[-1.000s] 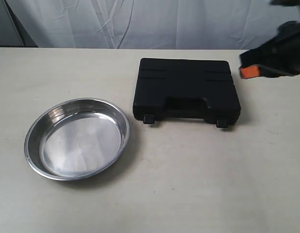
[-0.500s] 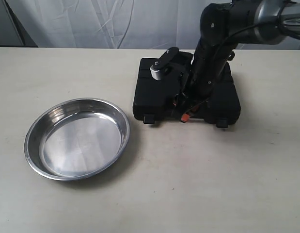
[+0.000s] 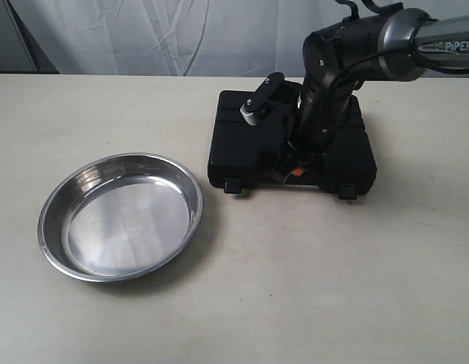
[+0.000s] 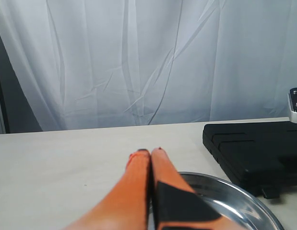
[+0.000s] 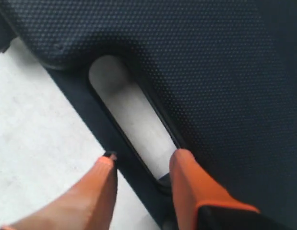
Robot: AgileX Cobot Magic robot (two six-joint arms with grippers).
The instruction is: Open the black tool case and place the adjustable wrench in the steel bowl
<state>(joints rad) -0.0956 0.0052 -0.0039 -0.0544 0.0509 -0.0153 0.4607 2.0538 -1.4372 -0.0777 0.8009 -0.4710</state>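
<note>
In the exterior view, my right pincer (image 3: pixel 293 170) hangs tip-down at the handle edge of the closed black tool case (image 3: pixel 238 144). The steel bowl (image 3: pixel 120 216) lies well off to its side on the table (image 3: pixel 310 288).

In the left wrist view, my left pincer (image 4: pixel 150 152) has its fingers pressed together on nothing, with the steel bowl (image 4: pixel 234 203) just ahead.

In the right wrist view, my right pincer (image 5: pixel 142 160) stands partly open astride the handle (image 5: pixel 125 154). Whether it touches the handle, I cannot tell.
</note>
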